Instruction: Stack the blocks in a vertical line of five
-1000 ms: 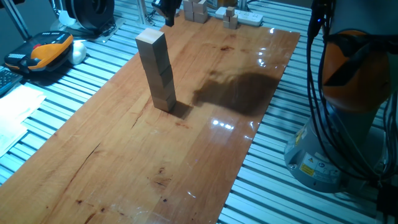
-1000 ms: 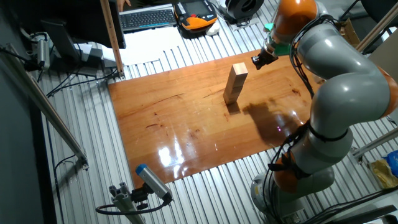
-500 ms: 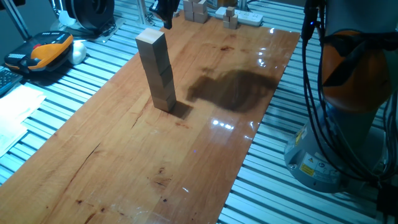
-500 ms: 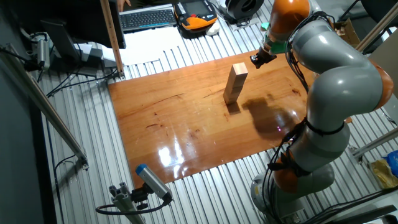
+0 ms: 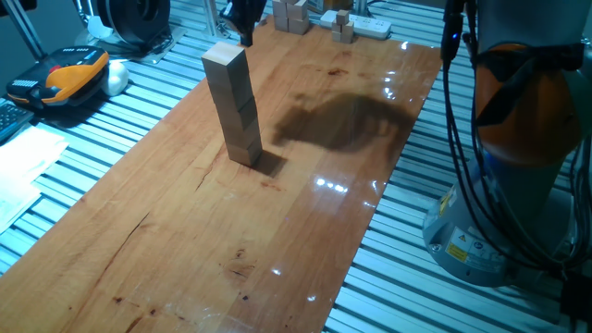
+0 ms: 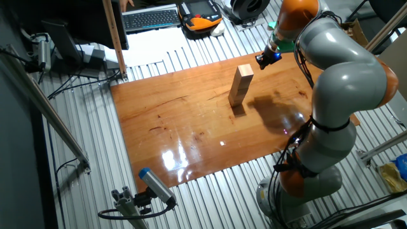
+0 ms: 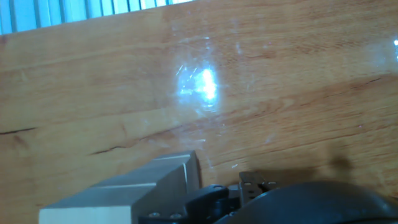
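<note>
honestly the tall stack of blocks looks easy to topple if the gripper, hovering just beside its top, clips it; whether its jaws are spread or closed i cannot tell

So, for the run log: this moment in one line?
stack of blocks: upright on wooden board | gripper: beside stack top, holding nothing visible

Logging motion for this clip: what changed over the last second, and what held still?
The gripper drifted slightly down and toward the stack of blocks; the arm's shadow slid toward the stack. Nothing was grasped or released. The stack stayed upright and unmoved, as did the small blocks far back.
</note>
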